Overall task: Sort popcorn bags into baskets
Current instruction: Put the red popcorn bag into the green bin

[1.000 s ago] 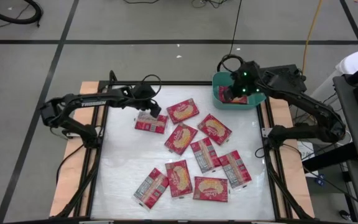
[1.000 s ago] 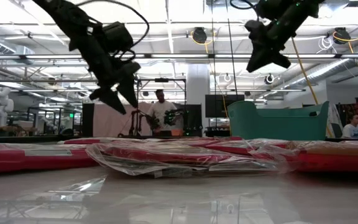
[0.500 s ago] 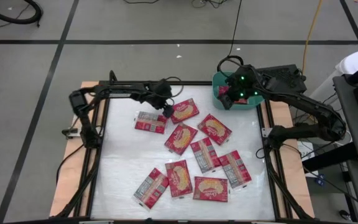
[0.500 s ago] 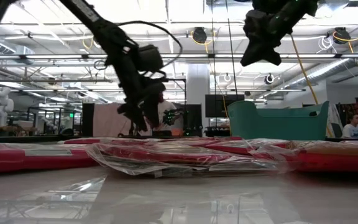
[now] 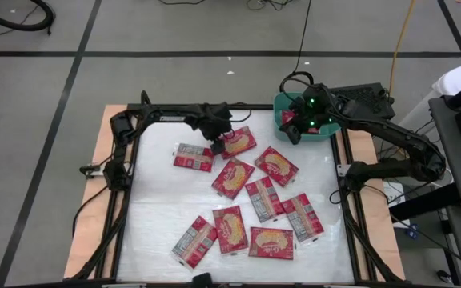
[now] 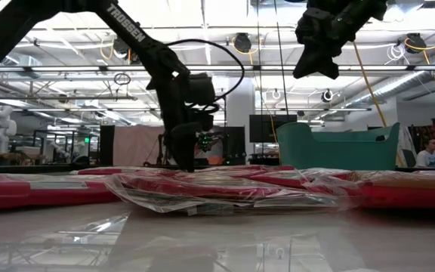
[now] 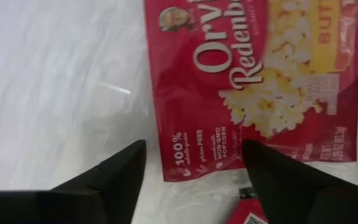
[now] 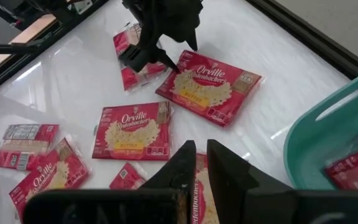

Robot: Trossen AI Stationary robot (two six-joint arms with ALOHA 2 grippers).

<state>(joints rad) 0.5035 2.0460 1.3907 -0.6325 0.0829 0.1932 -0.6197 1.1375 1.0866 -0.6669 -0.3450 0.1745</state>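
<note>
Several red popcorn bags lie flat on the white table (image 5: 158,200), four of them grey back up (image 5: 194,157) (image 5: 194,241). My left gripper (image 5: 218,146) (image 6: 181,162) is down low at the far bag (image 5: 238,142). It is open (image 7: 192,149), and its fingers stand on either side of one corner of that bag (image 7: 185,155). My right gripper (image 5: 290,128) (image 6: 312,64) hangs high beside the teal basket (image 5: 332,134) (image 6: 338,147), shut and empty (image 8: 199,149). One bag lies inside the basket (image 8: 353,171). My left gripper comes down from above with its open fingers (image 7: 120,165) on either side of the far bag's corner (image 7: 185,155). The bag lies flat on the table. I cannot tell whether the fingertips touch it.
The basket stands at the table's far right corner, against the black frame rail (image 5: 346,172). Bags crowd the middle and near right of the table. The left edge of the table (image 5: 154,216) is bare. People and equipment show in the room behind (image 6: 429,155).
My left gripper has swung toward the table's right along the far edge and come down to the far bag, staying open. My right gripper has shifted slightly from above the basket toward the table's left. The bags have stayed where they were.
</note>
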